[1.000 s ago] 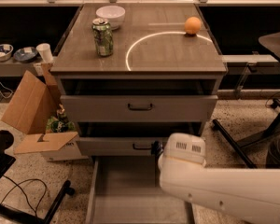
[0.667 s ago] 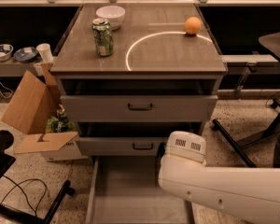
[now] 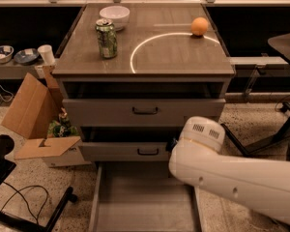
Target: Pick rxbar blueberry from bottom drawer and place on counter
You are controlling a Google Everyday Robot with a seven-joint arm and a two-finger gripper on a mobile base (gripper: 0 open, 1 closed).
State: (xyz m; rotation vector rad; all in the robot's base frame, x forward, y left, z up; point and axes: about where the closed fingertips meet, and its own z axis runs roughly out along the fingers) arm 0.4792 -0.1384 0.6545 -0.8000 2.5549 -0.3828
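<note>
Grey-brown wood-grain worktop [image 3: 183, 57] with bright curved arc [image 3: 135, 52] carries one green soda can [image 3: 107, 38] (print unreadable), one white bowl [image 3: 114, 17], one orange fruit [image 3: 199, 26]. Below: two upper grey drawers [image 3: 145, 111] with black handles, one deep grey bottom drawer [image 3: 140, 202] pulled open. White robot arm [image 3: 232, 178] covers drawer's right side; end effector hidden behind it, state cannot be told. Dark blue rxbar blueberry out of sight; whereabouts cannot be told.

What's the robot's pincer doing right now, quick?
Pincer: cannot be told; it is out of view, only the white arm shows by the open bottom drawer.
</note>
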